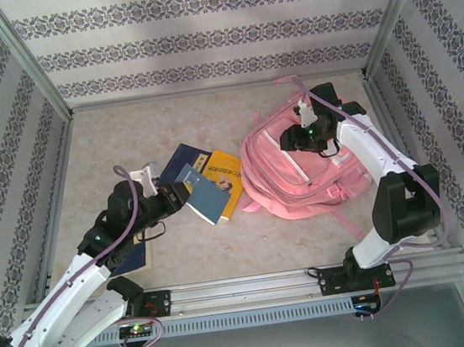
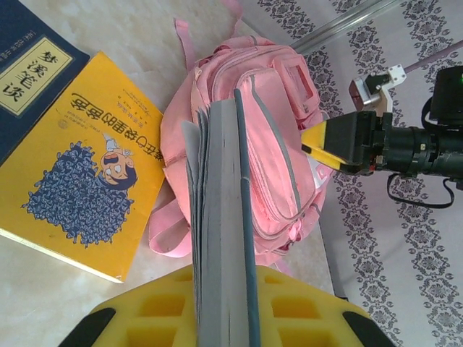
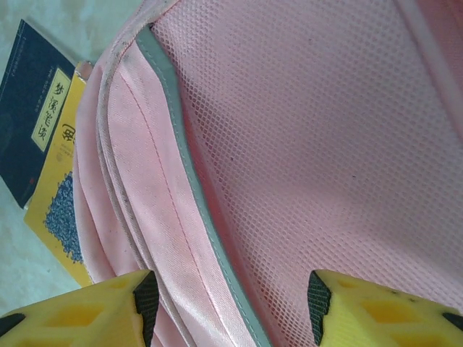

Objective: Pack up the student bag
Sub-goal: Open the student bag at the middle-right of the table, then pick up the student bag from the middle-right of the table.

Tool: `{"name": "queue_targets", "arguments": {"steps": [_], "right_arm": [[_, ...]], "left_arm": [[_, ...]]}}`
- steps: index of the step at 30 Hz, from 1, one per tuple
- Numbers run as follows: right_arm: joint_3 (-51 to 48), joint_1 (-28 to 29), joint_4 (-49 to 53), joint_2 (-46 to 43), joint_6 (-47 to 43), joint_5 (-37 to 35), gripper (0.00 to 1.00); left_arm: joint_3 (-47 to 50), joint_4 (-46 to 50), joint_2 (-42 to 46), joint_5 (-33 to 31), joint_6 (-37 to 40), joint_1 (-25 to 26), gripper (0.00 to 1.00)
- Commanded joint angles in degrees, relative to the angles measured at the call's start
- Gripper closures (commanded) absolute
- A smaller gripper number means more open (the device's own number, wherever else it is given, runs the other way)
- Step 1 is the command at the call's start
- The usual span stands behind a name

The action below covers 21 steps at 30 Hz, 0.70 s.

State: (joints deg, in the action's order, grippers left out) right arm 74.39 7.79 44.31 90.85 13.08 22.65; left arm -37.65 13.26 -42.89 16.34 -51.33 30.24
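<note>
Large pink fabric student bag (image 1: pixel 300 174): on desk (image 1: pixel 225 250), directly beneath right end effector (image 3: pixel 230 300), jaws apart above its rim.
Grey-blue softcover book (image 2: pixel 224 217): clamped in left end effector (image 2: pixel 224 318), short of bag.
Yellow paperback (image 2: pixel 79 166), dark blue book (image 2: pixel 29 65): lying just beside left end effector, unpacked.
Packing judged barely begun.

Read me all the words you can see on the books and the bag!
"梦溪笔谈": cream label on the dark blue book; the smaller print beside it is too small to read.
"装在口袋里的爸爸": title on the yellow book, upside down and blurry, so unsure.
The student bag: no words showing. The grey book: print too small to read.
</note>
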Motion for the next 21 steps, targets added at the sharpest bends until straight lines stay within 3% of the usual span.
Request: {"name": "queue_targets", "arguments": {"steps": [1,8,13,17,21], "right_arm": [[-0.88,1.44,-0.73,1.88,0.22,3.71,0.42],[0.19,5.45,0.01,5.64,-0.43,9.09,0.47],[-0.39,5.69,-0.34,6.37,0.04,10.59,0.69],[0.65,5.24,0.47,3.38,0.52,6.72,1.00],[4.49,3.15,1.75,-2.52,2.98,7.60,1.00]], "left_arm": [[-1.15,-5.07,0.27,1.33,0.35,-0.66,1.00],[-0.84,-5.49,-0.08,1.50,0.18,-0.77,1.00],[-0.98,-6.01,-0.92,1.50,0.34,-0.88,1.00],[-1.16,-6.93,-2.37,1.39,0.41,-1.12,1.00],[-2.63,-8.18,-5.39,0.76,-0.03,-1.48,1.00]]}}
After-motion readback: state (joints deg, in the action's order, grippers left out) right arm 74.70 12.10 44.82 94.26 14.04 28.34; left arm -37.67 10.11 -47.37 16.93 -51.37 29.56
